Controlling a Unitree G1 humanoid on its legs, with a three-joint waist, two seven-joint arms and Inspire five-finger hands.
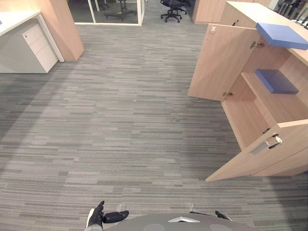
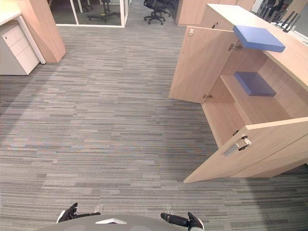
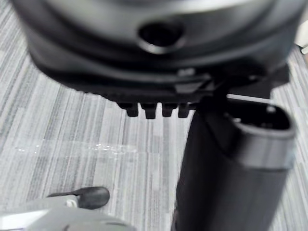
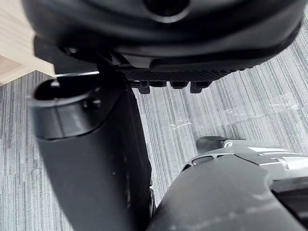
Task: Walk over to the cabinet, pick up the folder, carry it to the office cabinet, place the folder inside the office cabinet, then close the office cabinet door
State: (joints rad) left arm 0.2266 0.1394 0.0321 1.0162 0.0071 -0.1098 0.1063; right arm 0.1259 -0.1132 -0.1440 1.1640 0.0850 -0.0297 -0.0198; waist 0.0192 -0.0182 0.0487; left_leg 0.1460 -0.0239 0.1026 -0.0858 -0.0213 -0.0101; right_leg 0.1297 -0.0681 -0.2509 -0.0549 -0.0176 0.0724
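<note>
A light wooden cabinet [image 1: 260, 108] stands at the right with both doors swung open. Its far door [image 1: 221, 62] and its near door [image 1: 262, 154], which has a metal handle, stick out over the carpet. A blue folder [image 1: 281, 35] lies flat on the cabinet's top. A darker blue folder [image 1: 275, 81] lies on the shelf inside. My left hand [image 3: 231, 168] hangs over the carpet, fingers relaxed, holding nothing. My right hand [image 4: 91, 154] hangs likewise, open and empty. Both hands are far from the cabinet.
Grey striped carpet [image 1: 120, 125] stretches between me and the cabinet. A white drawer unit [image 1: 38, 45] and a wooden panel [image 1: 62, 24] stand at the far left. A black office chair [image 1: 172, 9] and a glass partition [image 1: 106, 12] are at the back.
</note>
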